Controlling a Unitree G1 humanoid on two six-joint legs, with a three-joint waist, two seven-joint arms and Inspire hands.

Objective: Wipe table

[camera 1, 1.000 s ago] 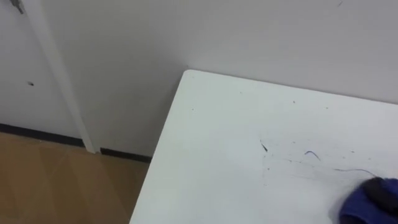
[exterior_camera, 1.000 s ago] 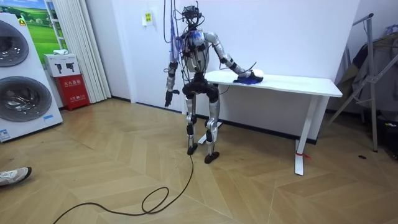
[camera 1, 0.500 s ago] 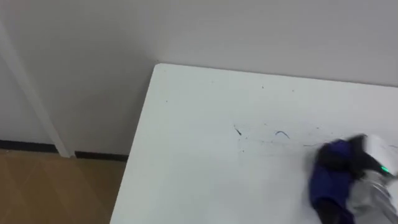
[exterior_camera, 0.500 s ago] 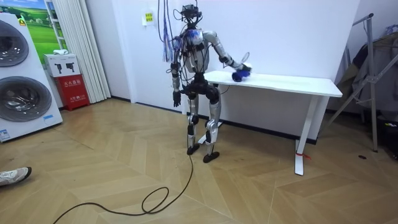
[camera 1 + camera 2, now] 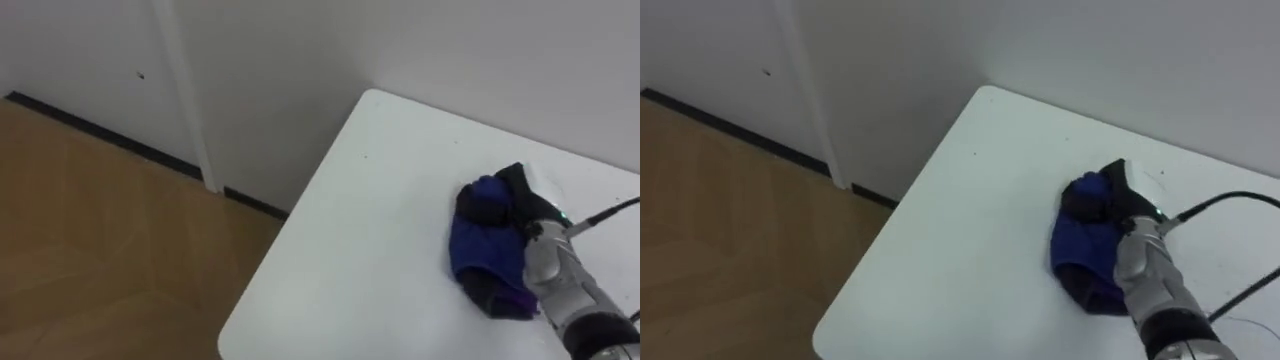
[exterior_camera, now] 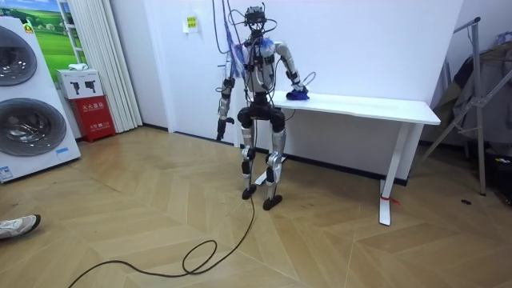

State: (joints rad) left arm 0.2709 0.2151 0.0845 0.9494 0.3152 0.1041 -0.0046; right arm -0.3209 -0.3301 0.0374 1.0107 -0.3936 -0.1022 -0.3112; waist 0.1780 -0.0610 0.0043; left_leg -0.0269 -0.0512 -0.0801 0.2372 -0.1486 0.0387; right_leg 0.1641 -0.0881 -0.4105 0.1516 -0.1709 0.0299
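Pressing down on a bunched blue cloth (image 5: 478, 250), the right hand (image 5: 514, 193) shows dark at the right of the left eye view. Its silver wrist runs off toward the lower right corner. Whether the hand grips the cloth or only lies on it I cannot tell; the cloth bulges up against the hand's left side. The cloth lies on the white table (image 5: 360, 240), near the table's corner at the upper middle of the frame.

Past the table's left edge, a pale wall (image 5: 280, 80) rises across the top of the frame, with a dark skirting (image 5: 100, 134) along its foot. Wood floor (image 5: 90, 250) takes the lower left.

In the room view the robot stands upright at the table's end, right arm reaching onto the tabletop. The left hand (image 6: 218, 130) hangs beside its hip, on the room view's left of the body, too small to tell its state. A washer (image 6: 28, 100) and a red box (image 6: 94, 116) stand at the far left of that view.
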